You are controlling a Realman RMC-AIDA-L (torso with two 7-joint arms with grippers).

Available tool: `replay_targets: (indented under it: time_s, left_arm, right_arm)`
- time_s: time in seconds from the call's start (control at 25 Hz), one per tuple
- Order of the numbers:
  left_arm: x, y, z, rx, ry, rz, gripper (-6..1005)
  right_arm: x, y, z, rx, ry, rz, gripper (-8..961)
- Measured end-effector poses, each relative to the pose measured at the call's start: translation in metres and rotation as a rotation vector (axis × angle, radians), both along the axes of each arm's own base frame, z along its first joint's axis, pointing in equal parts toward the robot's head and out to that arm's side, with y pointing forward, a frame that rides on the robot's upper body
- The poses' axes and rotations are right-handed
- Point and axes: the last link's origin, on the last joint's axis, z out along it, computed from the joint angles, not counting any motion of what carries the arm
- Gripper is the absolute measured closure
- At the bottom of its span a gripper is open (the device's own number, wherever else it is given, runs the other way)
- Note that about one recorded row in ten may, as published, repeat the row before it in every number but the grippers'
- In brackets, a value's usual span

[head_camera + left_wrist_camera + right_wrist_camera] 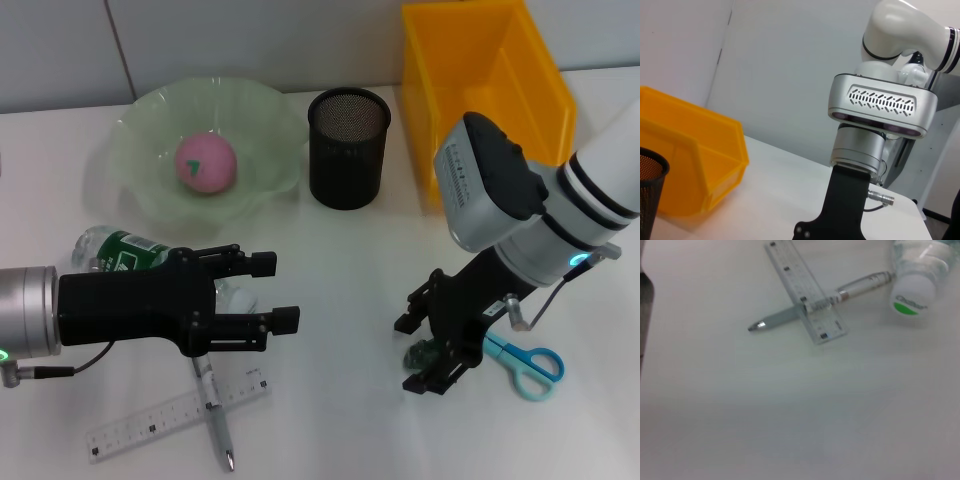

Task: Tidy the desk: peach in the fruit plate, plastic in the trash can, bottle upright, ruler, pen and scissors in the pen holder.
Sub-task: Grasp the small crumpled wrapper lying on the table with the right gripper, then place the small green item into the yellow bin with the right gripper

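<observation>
The peach (205,165) sits in the fruit plate (150,115) at the back left, the pen holder (348,148) just right of it and the bin (480,90) further right. Before the plate the bottle (118,250) lies on its side; nearer, the ruler (150,422) lies across the pen (215,415). The scissors (527,366) lie at the front right.

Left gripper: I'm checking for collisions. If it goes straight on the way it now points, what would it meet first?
Probably the right gripper. The left gripper, open, points across bare table toward it; heights are unclear.
</observation>
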Motion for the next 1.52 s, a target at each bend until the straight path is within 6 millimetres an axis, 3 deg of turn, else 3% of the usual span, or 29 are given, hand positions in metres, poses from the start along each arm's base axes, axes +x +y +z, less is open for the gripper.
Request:
replay_targets:
  time_s: [1.12, 1.36, 1.52]
  left_arm:
    - [0.0, 0.0, 0.001, 0.003, -0.01, 0.008, 181]
    - [0.0, 0.0, 0.001, 0.001, -0.012, 0.007, 181]
    - [0.001, 0.0, 0.001, 0.002, -0.011, 0.004, 181]
  right_arm:
    - [0.008, -0.004, 0.004, 0.008, -0.027, -0.001, 187]
    - [0.008, -0.003, 0.006, 0.022, -0.018, -0.012, 369]
    - [0.007, 0.001, 0.013, 0.046, 0.009, -0.029, 570]
